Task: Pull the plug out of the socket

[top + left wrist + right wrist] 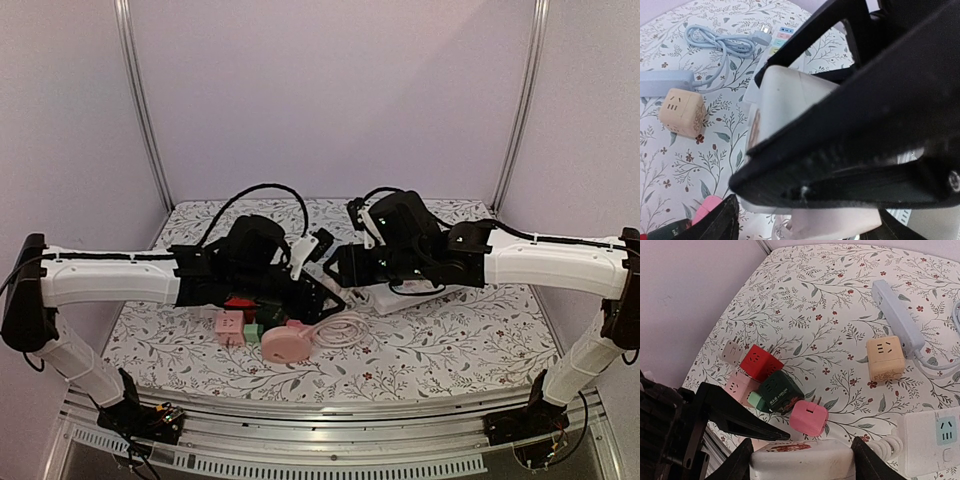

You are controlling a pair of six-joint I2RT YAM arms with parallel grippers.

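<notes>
A white cube socket (pixel 805 457) with a red print on its top edge sits between the black fingers of my right gripper (pixel 802 471), which is shut on its two sides. The left wrist view shows the same socket (pixel 790 100) behind my right gripper's long upper finger (pixel 850 150). Below that finger a pale white plug body (pixel 835 222) fills the gap of my left gripper (pixel 747 206), which is closing on it. In the top view both grippers, left (pixel 315 278) and right (pixel 347 266), meet above the middle of the table. The joint between plug and socket is hidden.
On the flowered cloth lie red (pixel 760 362), dark green (pixel 780 390), pink (pixel 808 417) and pale pink (pixel 739 386) cube sockets, and farther off a beige cube (pixel 885 359), a pale blue power strip (pixel 897 315) and a white strip (pixel 935 437). A pink reel (pixel 285 343) lies near the front.
</notes>
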